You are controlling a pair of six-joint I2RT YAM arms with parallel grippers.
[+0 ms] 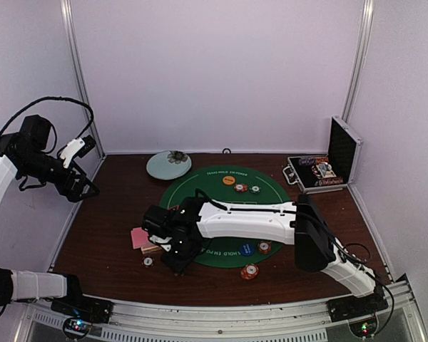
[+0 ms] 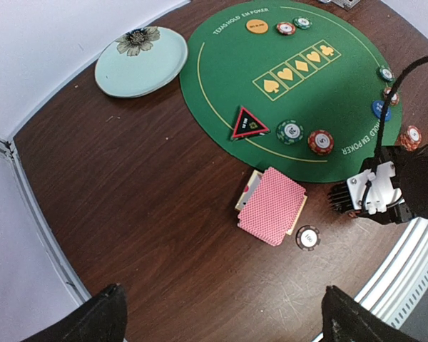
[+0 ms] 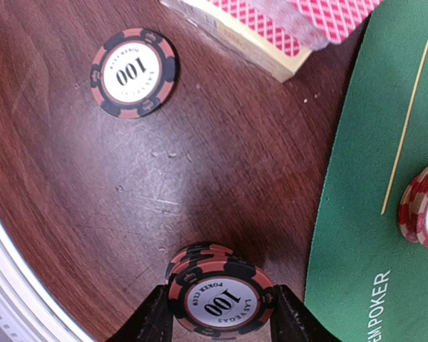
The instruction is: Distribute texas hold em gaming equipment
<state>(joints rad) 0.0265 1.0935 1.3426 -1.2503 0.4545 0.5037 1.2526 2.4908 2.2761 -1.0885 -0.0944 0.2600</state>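
My right gripper (image 3: 217,313) is part open around a short stack of red-and-black poker chips (image 3: 220,299) marked 100, standing on the wood just left of the green mat (image 3: 357,199). A single matching chip (image 3: 134,72) lies flat farther off, near the pink-backed cards (image 3: 299,18). From the left wrist view, the cards (image 2: 271,205), that loose chip (image 2: 308,237), a red-black triangle marker (image 2: 248,123), an orange button (image 2: 257,27) and a blue button (image 2: 381,110) show. My left gripper (image 1: 85,187) hangs open, high at the far left, holding nothing.
A pale blue-green plate (image 1: 168,164) sits at the back left of the mat (image 1: 214,178). The open metal case (image 1: 324,167) stands at the back right. More chips lie on the mat, a green one (image 2: 290,131) and a red one (image 2: 321,142).
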